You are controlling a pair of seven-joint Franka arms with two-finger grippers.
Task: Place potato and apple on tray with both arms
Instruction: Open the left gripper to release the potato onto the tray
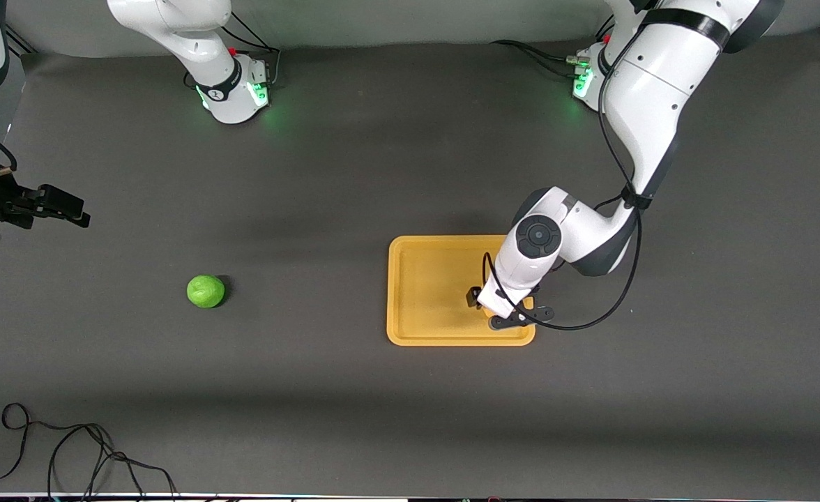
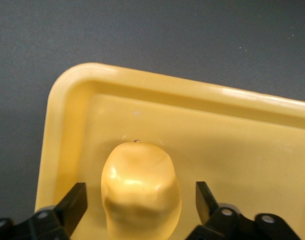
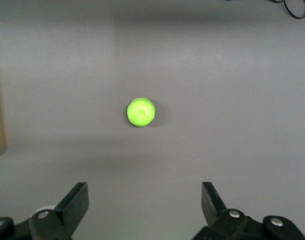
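Observation:
The yellow-orange tray [image 1: 424, 279] lies on the dark table toward the left arm's end. The pale yellow potato [image 2: 141, 192] rests on the tray [image 2: 142, 80] near one corner. My left gripper [image 2: 141, 191] straddles the potato with its fingers open, and a gap shows on each side. In the front view the left wrist covers the potato, with the left gripper [image 1: 497, 308] low over the tray. The green apple [image 1: 206, 291] sits alone on the table toward the right arm's end. My right gripper [image 1: 68, 209] hangs open and empty above the table, apart from the apple [image 3: 141, 112].
A loose black cable [image 1: 68, 453] lies near the table edge closest to the front camera, at the right arm's end. The two green-lit arm bases [image 1: 239, 90] stand along the edge farthest from that camera.

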